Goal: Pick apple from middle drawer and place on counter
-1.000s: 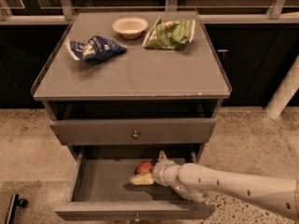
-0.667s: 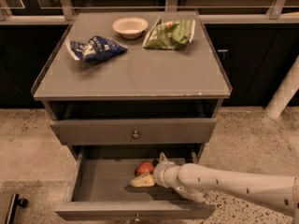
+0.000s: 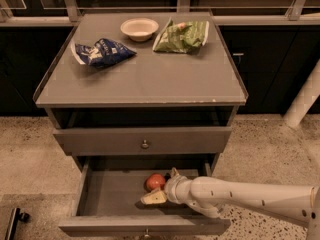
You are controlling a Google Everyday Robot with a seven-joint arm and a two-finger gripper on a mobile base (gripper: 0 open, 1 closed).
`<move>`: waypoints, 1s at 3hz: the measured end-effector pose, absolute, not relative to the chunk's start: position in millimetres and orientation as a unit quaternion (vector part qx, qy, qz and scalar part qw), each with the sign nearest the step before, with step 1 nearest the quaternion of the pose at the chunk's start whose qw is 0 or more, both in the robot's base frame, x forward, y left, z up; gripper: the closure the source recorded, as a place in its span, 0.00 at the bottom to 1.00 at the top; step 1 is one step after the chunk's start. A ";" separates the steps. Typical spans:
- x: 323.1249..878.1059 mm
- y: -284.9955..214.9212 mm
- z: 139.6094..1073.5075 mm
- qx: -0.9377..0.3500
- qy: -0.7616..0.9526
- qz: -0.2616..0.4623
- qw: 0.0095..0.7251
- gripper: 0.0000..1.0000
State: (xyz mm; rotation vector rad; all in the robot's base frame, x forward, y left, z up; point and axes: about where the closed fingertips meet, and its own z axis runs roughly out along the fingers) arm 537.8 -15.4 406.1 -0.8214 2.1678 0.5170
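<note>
The red apple (image 3: 155, 181) lies on the floor of the open middle drawer (image 3: 107, 194), right of its centre. My gripper (image 3: 163, 185) reaches into the drawer from the right on a white arm (image 3: 250, 199). Its fingers are spread. One cream fingertip (image 3: 153, 198) lies just in front of the apple and the other (image 3: 174, 172) sits behind and to its right, so the apple is between them, still resting on the drawer floor. The grey counter (image 3: 145, 79) is the cabinet top above.
On the counter lie a blue chip bag (image 3: 102, 52), a white bowl (image 3: 139, 28) and a green chip bag (image 3: 183, 35). The shut upper drawer (image 3: 144, 140) with its knob sits just above the open one. A white post (image 3: 305, 96) stands at the right.
The gripper has edged slightly lower around the apple. The apple and the drawer have not moved.
</note>
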 end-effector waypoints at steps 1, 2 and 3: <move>537.2 -10.2 405.7 -0.318 0.846 0.208 0.373 0.00; 536.9 0.0 406.9 -0.321 0.842 0.217 0.374 0.00; 535.4 3.7 405.8 -0.323 0.842 0.220 0.372 0.00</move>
